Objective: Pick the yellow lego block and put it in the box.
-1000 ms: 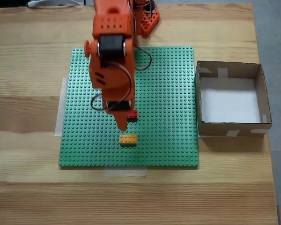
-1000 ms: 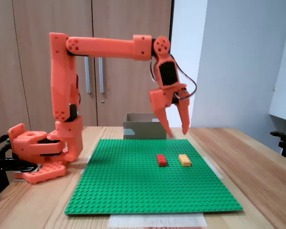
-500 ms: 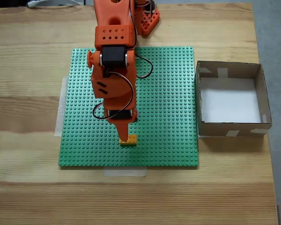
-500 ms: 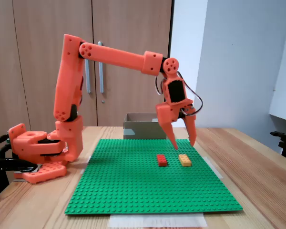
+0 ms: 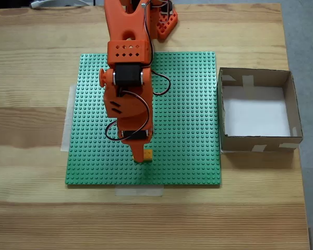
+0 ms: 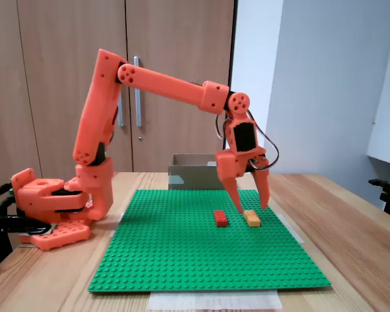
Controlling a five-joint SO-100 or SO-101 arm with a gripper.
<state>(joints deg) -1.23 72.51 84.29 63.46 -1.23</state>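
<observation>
The yellow lego block (image 6: pixel 251 218) lies on the green baseplate (image 6: pixel 182 260), toward its right side in a fixed view. My gripper (image 6: pixel 253 208) is open, its two fingers pointing down, their tips just above the block on either side. In a fixed view from above, the gripper (image 5: pixel 140 156) covers most of the block (image 5: pixel 148 154), leaving its right end showing. The box (image 5: pixel 255 141), brown cardboard with a white bottom, stands off the plate's right edge with nothing in it. It also shows behind the plate as the box (image 6: pixel 195 177).
A red brick (image 6: pixel 220 218) sits just left of the yellow one. The baseplate (image 5: pixel 188 104) is taped to a wooden table (image 5: pixel 31 208). The arm's orange base (image 6: pixel 52 201) stands at the plate's far side from the block.
The arm has stretched out and come down. The open gripper went from above the red brick to low over the yellow block, and neither brick moved.
</observation>
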